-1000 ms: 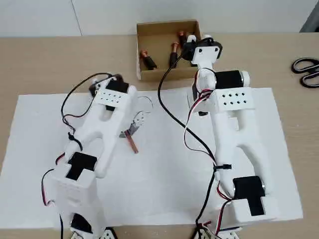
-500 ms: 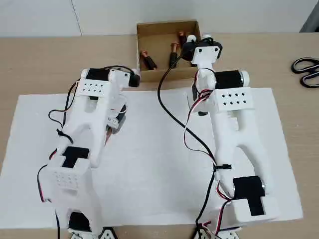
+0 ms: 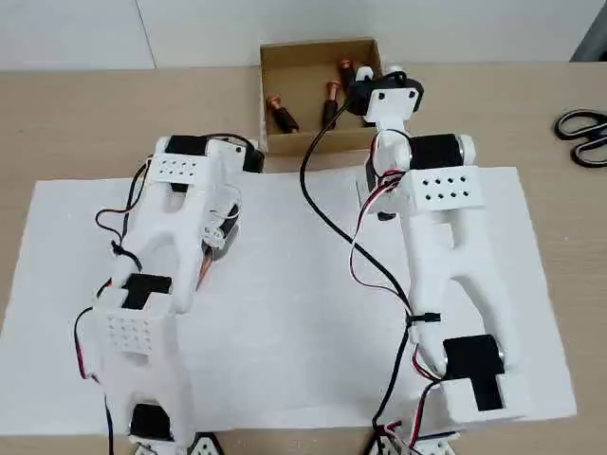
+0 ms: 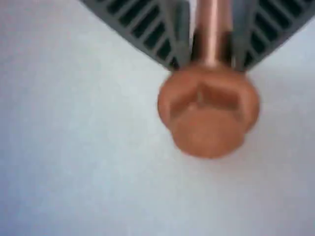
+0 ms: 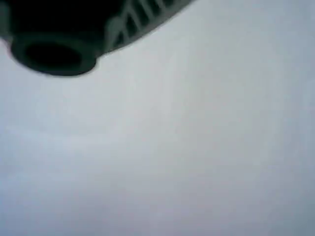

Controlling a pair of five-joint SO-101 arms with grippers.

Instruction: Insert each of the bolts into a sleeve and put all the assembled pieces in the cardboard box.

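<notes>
My left gripper (image 4: 209, 54) is shut on a copper bolt (image 4: 208, 112), whose hex head points at the camera over the white paper. In the high view this gripper (image 3: 218, 235) sits tucked under the left arm, with the bolt (image 3: 203, 271) slanting down beside it. A black sleeve (image 5: 53, 55) is held in my right gripper (image 3: 377, 197), above the paper just in front of the cardboard box (image 3: 267, 95). One ribbed finger (image 5: 142, 18) shows beside the sleeve. Inside the box lie three assembled pieces (image 3: 283, 114).
A white paper sheet (image 3: 303, 322) covers the table between and around the arms. Scissors (image 3: 583, 133) lie at the far right edge. Cables loop off both arms; a black one (image 3: 327, 218) crosses the paper's middle.
The left arm has swung left and pulled back, lifting the bolt off the paper and carrying it under itself. The right arm has kept still.
</notes>
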